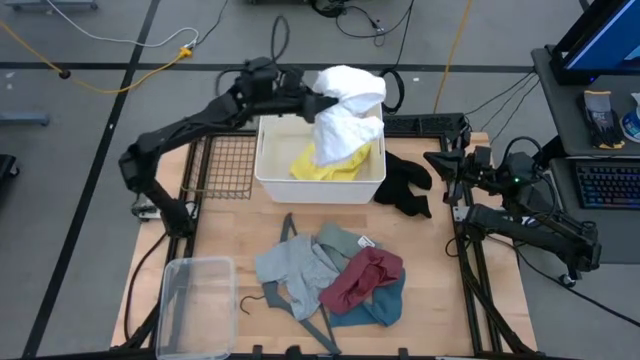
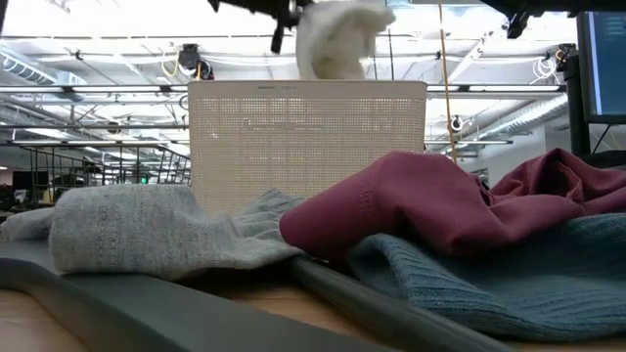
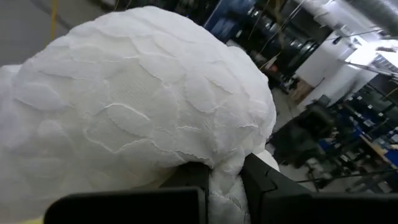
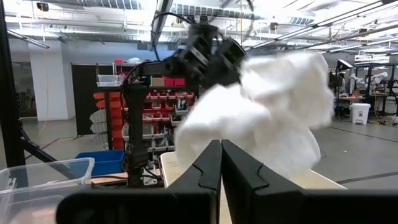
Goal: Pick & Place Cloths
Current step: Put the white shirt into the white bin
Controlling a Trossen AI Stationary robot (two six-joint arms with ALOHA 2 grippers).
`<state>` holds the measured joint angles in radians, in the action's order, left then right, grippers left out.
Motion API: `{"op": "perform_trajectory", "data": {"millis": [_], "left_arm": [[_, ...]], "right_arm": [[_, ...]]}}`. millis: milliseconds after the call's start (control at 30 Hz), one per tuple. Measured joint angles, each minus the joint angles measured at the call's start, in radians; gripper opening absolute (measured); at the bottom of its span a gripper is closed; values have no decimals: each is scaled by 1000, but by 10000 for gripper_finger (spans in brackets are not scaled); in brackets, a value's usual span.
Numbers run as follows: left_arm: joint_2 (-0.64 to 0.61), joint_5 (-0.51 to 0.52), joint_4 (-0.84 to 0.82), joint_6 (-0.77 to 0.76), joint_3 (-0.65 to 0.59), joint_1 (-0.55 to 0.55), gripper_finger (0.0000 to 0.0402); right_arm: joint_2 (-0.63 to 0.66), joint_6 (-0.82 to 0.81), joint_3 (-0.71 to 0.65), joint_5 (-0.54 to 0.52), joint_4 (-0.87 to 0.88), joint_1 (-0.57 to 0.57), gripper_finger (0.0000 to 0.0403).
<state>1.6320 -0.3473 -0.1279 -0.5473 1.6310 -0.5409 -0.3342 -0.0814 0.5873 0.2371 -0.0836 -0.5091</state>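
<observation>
White cloth (image 1: 349, 107) bunched, hanging above white bin (image 1: 268, 175) at far centre of table (image 1: 430, 290), clamped in left gripper (image 1: 318, 102). Yellow cloth (image 1: 328, 165) inside bin beneath it. Grey cloth (image 1: 288, 270), sage-green cloth (image 1: 338, 240), maroon cloth (image 1: 362, 276), teal cloth (image 1: 378, 306) heaped together near centre. Black cloth (image 1: 407, 184) just right of bin. Clear tub (image 1: 195, 300) near left. Right gripper (image 1: 437, 160) fingers pressed together on nothing, parked at right edge beside black cloth.
</observation>
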Motion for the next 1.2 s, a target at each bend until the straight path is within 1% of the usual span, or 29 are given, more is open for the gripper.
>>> {"op": "perform_trajectory", "data": {"millis": [233, 367, 467, 667, 800, 867, 1100, 1200], "left_arm": [[104, -28, -82, 0, 0, -33, 29], [145, -29, -182, 29, 0, -41, 29], [170, -21, -286, 67, 0, -42, 29], [203, 59, -475, 125, 0, -41, 29], [217, 118, -569, 153, 0, -39, 29], [221, 164, -601, 155, 0, -39, 29], [249, 211, -708, 160, 0, -43, 72], [262, 257, -725, 155, 0, -35, 82]], "right_arm": [[0, -7, 0, 0, 23, 0, 4], [0, -7, 0, 0, 31, 0, 4], [0, -7, 0, 0, 31, 0, 4], [0, -7, 0, 0, 32, 0, 4], [0, -8, 0, 0, 33, 0, 4], [0, -8, 0, 0, 33, 0, 4], [0, -11, 0, 0, 33, 0, 4], [0, -11, 0, 0, 33, 0, 4]]}}
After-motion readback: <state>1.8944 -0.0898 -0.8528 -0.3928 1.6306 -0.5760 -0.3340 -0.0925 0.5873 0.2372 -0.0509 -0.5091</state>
